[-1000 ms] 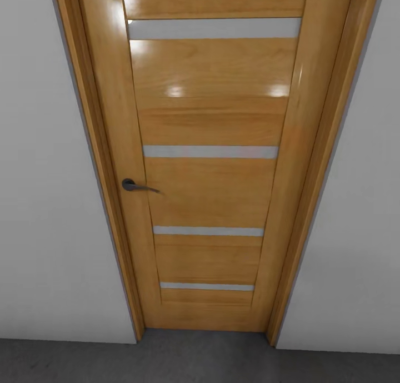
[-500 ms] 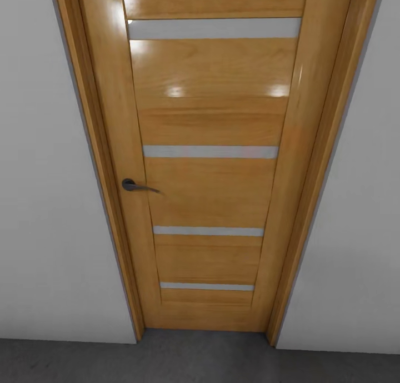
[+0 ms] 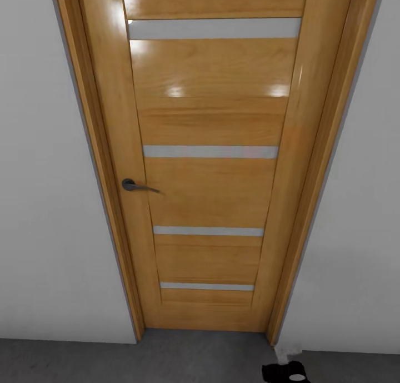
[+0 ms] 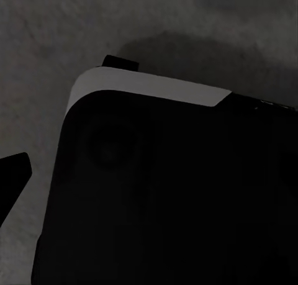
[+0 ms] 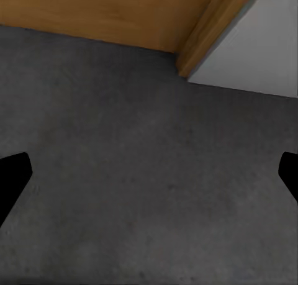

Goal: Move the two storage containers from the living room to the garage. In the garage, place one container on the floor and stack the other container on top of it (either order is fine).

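An orange wooden door (image 3: 208, 166) with four horizontal glass slits stands shut straight ahead in the head view, set in a matching frame between plain pale grey walls (image 3: 50, 205); a dark lever handle (image 3: 133, 185) sits on its left side; below it runs the dark grey speckled floor (image 3: 166, 361) of the garage. At the bottom edge of that view, just right of the door frame's foot, a small black part with a pale spot (image 3: 286, 372) pokes in, the tip of the right end effector. In the right wrist view the right end effector (image 5: 149, 179) hangs over bare concrete with its two black fingertips (image 5: 12, 173) far apart, open and holding nothing; the door's foot and frame corner lie ahead of it. In the left wrist view a large dark rounded body with a pale edge (image 4: 167, 192) lies close before the camera over the floor; one black fingertip (image 4: 12, 173) of the left end effector shows at the side, and whether it is open or closed cannot be told.
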{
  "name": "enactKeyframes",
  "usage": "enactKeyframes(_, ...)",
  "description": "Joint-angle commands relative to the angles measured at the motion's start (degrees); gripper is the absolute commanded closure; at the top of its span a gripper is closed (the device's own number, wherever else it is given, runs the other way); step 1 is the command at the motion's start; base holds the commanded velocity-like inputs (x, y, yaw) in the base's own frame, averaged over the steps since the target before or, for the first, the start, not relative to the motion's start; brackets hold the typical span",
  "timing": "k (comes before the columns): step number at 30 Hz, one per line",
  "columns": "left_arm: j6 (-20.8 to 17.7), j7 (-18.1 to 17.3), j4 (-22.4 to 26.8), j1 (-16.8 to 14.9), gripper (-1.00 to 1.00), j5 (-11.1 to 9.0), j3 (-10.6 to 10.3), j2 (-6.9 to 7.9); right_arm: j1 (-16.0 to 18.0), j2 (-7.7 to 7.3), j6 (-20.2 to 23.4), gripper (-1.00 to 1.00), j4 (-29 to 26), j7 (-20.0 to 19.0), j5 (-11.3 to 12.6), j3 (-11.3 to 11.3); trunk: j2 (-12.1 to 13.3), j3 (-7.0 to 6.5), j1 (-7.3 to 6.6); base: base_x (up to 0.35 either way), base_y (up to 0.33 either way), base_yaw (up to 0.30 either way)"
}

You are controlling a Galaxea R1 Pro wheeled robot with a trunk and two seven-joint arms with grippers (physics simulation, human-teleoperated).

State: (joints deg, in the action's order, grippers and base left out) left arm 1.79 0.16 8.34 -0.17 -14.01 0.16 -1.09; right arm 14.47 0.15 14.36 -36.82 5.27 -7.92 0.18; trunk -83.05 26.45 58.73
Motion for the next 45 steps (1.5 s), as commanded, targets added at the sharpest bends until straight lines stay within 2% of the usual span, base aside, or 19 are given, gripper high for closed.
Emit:
enactKeyframes(1,0.14,0.02,0.01,-0.01,-1.0,-0.23,-0.03,-0.03,2.74,1.72,1.51,-1.0,-0.28,0.13,-1.08,0.0,-0.03,0.07,0.0,0.0,0.0,0.0)
enactKeyframes(3,0.14,0.02,0.01,-0.01,-1.0,-0.17,-0.04,-0.03,5.13,3.21,2.19,-1.0,-0.41,0.16,-1.45,0.0,-0.03,0.07,0.0,0.0,0.0,0.0)
enactKeyframes(4,0.14,0.02,0.01,-0.01,-1.0,-0.12,-0.05,-0.04,7.3,4.51,2.65,-1.0,-0.49,0.2,-1.68,0.0,-0.03,0.07,0.0,0.0,0.0,0.0)
enactKeyframes(7,0.14,0.02,0.01,-0.01,-1.0,-0.08,-0.07,-0.05,10.98,6.62,3.25,-1.0,-0.64,0.2,-1.95,0.0,-0.03,0.07,0.0,0.0,0.0,0.0)
enactKeyframes(14,0.14,0.02,0.01,0.01,-1.0,-0.05,-0.2,-0.05,17.64,9.85,5.45,-1.0,-1.44,0.02,-1.93,0.0,-0.03,0.07,0.0,0.0,0.0,0.0)
enactKeyframes(20,0.14,0.02,0.01,-0.01,-1.0,-0.1,-0.38,-0.05,22.78,9.85,7.72,-1.0,-1.58,-0.59,-1.78,0.11,-0.03,0.07,0.0,0.0,0.0,0.0)
enactKeyframes(23,0.14,0.02,0.01,-0.01,-1.0,-0.12,-0.4,-0.05,24.2,9.85,8.63,-1.0,-1.73,-0.78,-1.76,1.01,-0.03,0.07,0.0,0.0,0.0,0.0)
enactKeyframes(26,0.14,0.02,0.01,-0.01,-1.0,-0.13,-0.42,0.0,25.08,9.85,9.45,-1.0,-3.1,-0.67,-1.72,4.51,-0.03,0.07,0.0,0.0,0.0,0.0)
enactKeyframes(27,0.14,0.02,0.01,-0.01,-1.0,-0.13,-0.42,0.01,25.3,9.85,9.5,-1.0,-4.26,-0.48,-1.59,6.76,-0.03,0.07,0.0,0.0,0.0,0.0)
enactKeyframes(29,0.14,0.02,0.01,-0.01,-1.0,-0.14,-0.42,0.02,25.49,9.85,9.55,-1.0,-5.69,-0.23,-1.45,9.81,-0.03,0.07,0.0,0.0,0.0,0.0)
enactKeyframes(32,0.14,0.02,0.01,-0.01,-1.0,-0.14,-0.42,0.03,25.59,9.85,9.6,-1.0,-6.59,0.03,-1.37,12.44,-0.03,0.07,0.0,0.0,0.0,0.0)
enactKeyframes(36,0.14,0.02,0.01,-0.01,-1.0,-0.14,-0.43,0.03,25.6,9.85,9.57,-1.0,-6.96,0.13,-1.28,13.71,-0.03,0.07,0.0,0.0,0.0,0.0)
enactKeyframes(45,0.14,0.02,0.01,0.0,-1.0,-0.43,-0.38,0.09,25.63,9.85,9.52,-1.0,-7.13,0.01,-1.22,14.32,-0.03,0.07,0.0,0.0,0.0,0.0)
